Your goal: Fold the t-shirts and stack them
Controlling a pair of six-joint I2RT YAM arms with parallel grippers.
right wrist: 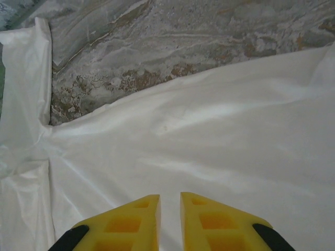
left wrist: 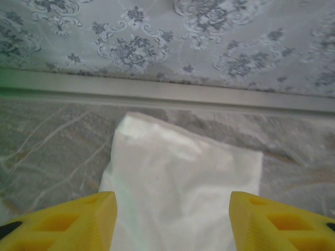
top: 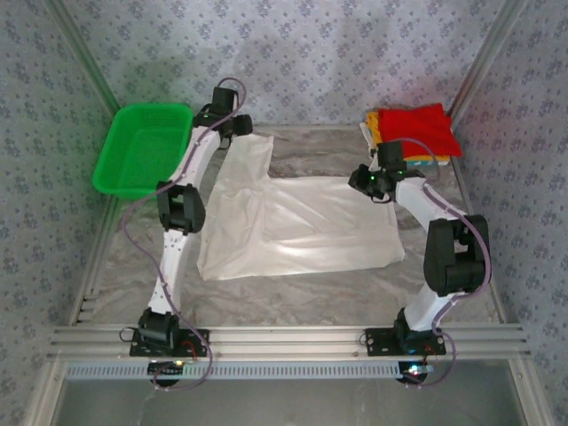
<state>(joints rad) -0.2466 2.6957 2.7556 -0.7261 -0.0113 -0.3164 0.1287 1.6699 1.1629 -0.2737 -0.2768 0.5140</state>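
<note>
White tee (top: 293,222) flat, folded tees (top: 417,129) far-right

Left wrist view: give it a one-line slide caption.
Open left gripper over one end of the white t-shirt, by the table edge.

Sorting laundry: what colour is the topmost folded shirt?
Red; the shirt shows best in the top view.

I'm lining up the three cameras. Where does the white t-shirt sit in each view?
Top external: the white t-shirt lies spread across the middle of the table, between the two arms.
Left wrist: the white t-shirt is at lower centre, reaching the bottom edge.
Right wrist: the white t-shirt covers the lower half and runs up the left edge.
Shared landmark: the marbled table bordering the cloth.
</note>
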